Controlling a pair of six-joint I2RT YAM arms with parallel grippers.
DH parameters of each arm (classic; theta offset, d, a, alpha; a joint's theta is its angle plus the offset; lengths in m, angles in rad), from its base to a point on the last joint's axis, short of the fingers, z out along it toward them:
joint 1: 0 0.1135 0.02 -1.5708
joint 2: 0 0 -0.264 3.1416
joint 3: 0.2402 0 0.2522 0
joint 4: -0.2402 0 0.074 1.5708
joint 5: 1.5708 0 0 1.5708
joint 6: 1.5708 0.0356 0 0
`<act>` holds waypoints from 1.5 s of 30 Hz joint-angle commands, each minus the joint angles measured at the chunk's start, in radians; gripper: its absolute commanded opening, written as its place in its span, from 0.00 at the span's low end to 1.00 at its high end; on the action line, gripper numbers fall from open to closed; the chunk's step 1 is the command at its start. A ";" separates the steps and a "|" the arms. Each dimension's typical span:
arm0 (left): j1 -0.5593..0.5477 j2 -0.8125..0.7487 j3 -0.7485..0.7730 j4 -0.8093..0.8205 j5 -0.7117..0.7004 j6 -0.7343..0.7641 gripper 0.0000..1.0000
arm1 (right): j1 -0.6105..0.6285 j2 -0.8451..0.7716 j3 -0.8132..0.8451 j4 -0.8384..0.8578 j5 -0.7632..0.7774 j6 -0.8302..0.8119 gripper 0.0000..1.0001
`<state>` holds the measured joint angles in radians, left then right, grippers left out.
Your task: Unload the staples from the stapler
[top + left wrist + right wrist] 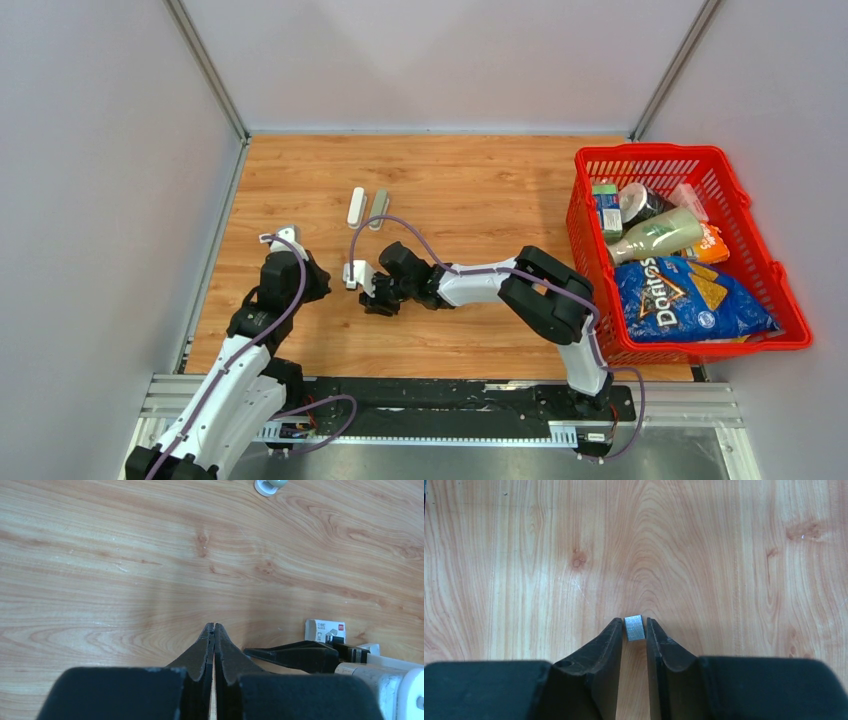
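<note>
The stapler lies in two long parts at the back of the table, a white one [356,207] and a grey-green one [378,208]; one end shows in the left wrist view [269,485]. My right gripper [376,298] is low over the table. In the right wrist view, the right gripper [634,625] has its jaws closing narrowly on a short grey strip of staples [634,628], between the very fingertips. My left gripper [312,282] is shut and empty over bare wood in the left wrist view [214,626].
A small white printed camera sits on the right gripper and shows in the left wrist view [324,629]. A red basket [690,152] with a Doritos bag [685,295], bottles and packets stands at the right. Walls close in the left, back and right.
</note>
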<state>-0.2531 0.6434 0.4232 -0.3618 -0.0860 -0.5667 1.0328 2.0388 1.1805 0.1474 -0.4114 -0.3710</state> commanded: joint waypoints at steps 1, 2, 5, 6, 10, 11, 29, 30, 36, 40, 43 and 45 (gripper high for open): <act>0.008 0.001 -0.003 0.032 0.017 0.011 0.04 | 0.001 0.024 0.002 -0.059 0.013 -0.006 0.25; 0.008 0.002 -0.003 0.031 0.019 0.011 0.04 | 0.003 0.020 -0.005 -0.054 0.016 -0.005 0.24; 0.008 0.002 0.003 0.029 0.020 0.013 0.04 | 0.001 0.001 -0.027 -0.032 0.029 0.007 0.22; 0.008 0.002 0.003 0.027 0.022 0.013 0.04 | 0.003 -0.005 -0.030 -0.028 0.036 0.012 0.21; 0.008 0.001 0.011 0.027 0.035 0.010 0.04 | 0.001 -0.037 -0.048 -0.016 0.057 0.041 0.16; 0.009 0.002 0.012 0.027 0.040 0.011 0.04 | 0.001 -0.046 -0.051 -0.016 0.060 0.052 0.16; 0.009 -0.004 0.084 -0.012 0.157 0.031 0.04 | 0.026 -0.434 -0.193 -0.179 0.330 0.305 0.14; 0.008 -0.001 0.091 -0.017 0.167 0.034 0.04 | 0.030 -0.457 -0.194 -0.202 0.347 0.313 0.14; 0.008 0.039 0.157 -0.042 0.273 0.053 0.06 | 0.029 -0.558 -0.203 -0.339 0.509 0.395 0.13; 0.009 0.032 0.177 -0.039 0.315 0.039 0.06 | 0.030 -0.585 -0.220 -0.397 0.626 0.464 0.13; 0.008 0.028 0.193 -0.045 0.336 0.041 0.07 | 0.029 -0.597 -0.237 -0.420 0.670 0.521 0.13; 0.008 0.032 0.210 -0.055 0.351 0.050 0.07 | 0.029 -0.603 -0.252 -0.433 0.707 0.566 0.13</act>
<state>-0.2527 0.6800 0.5686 -0.4034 0.2035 -0.5388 1.0561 1.4719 0.9516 -0.2329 0.1730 0.0818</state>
